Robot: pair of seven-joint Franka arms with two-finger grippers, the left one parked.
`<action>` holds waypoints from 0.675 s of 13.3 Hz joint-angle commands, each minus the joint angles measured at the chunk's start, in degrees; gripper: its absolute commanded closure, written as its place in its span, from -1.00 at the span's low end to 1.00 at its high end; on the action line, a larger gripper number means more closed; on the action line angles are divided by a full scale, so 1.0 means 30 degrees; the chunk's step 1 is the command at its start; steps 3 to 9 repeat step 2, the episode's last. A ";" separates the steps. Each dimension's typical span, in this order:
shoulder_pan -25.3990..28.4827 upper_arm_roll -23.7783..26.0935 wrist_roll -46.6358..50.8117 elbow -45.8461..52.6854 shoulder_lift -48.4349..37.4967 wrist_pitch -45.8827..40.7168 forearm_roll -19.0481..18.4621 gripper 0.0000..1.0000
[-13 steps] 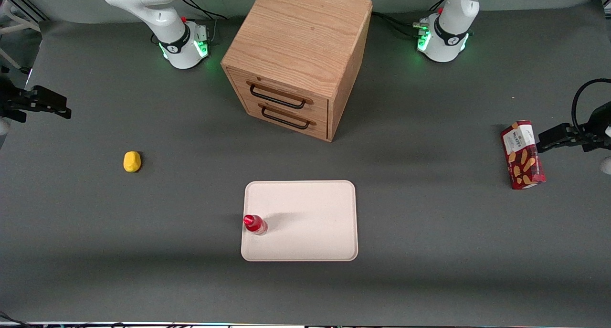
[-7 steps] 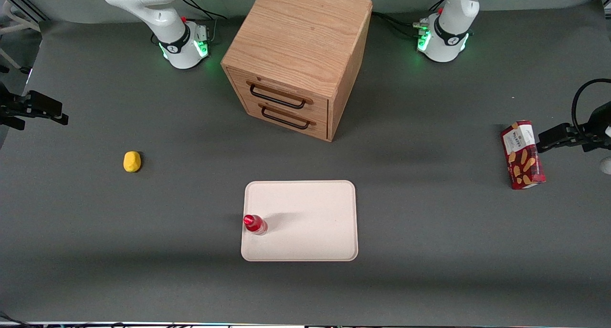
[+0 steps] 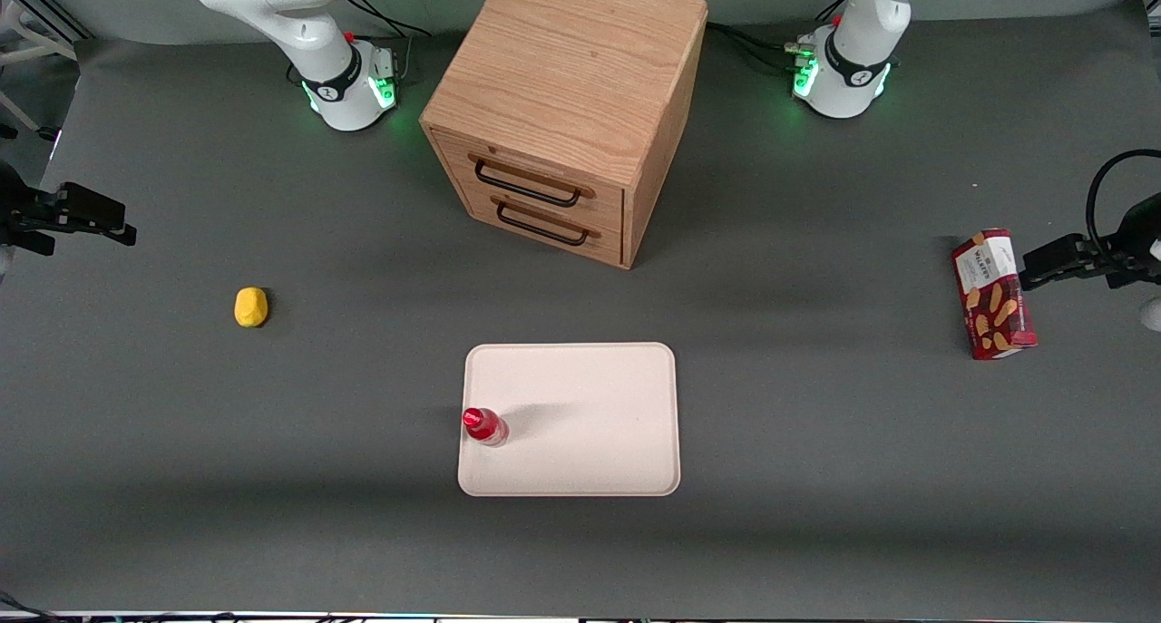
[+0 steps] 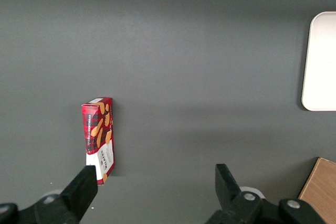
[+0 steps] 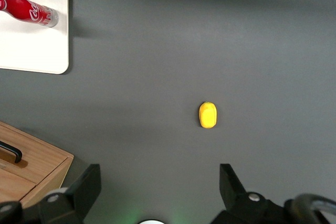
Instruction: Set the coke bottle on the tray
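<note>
On the flat cream rectangular tray (image 3: 599,423), near its edge toward the working arm, the slim red coke bottle (image 3: 483,425) is already standing; the end effector (image 5: 160,182) is hovering open, well apart, so the task looks done.

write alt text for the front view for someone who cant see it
A red coke bottle stands upright on a cream tray, at the edge toward the working arm. The open gripper hangs far off, at the working arm's end of the table, farther from the camera than a yellow lump.
</note>
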 commanded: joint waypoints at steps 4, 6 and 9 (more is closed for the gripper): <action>-0.0143 0.0251 0.0376 -0.0037 -0.0133 0.0192 0.0198 -1.00; -0.0143 0.0251 0.0376 -0.0037 -0.0133 0.0192 0.0198 -1.00; -0.0143 0.0251 0.0376 -0.0037 -0.0133 0.0192 0.0198 -1.00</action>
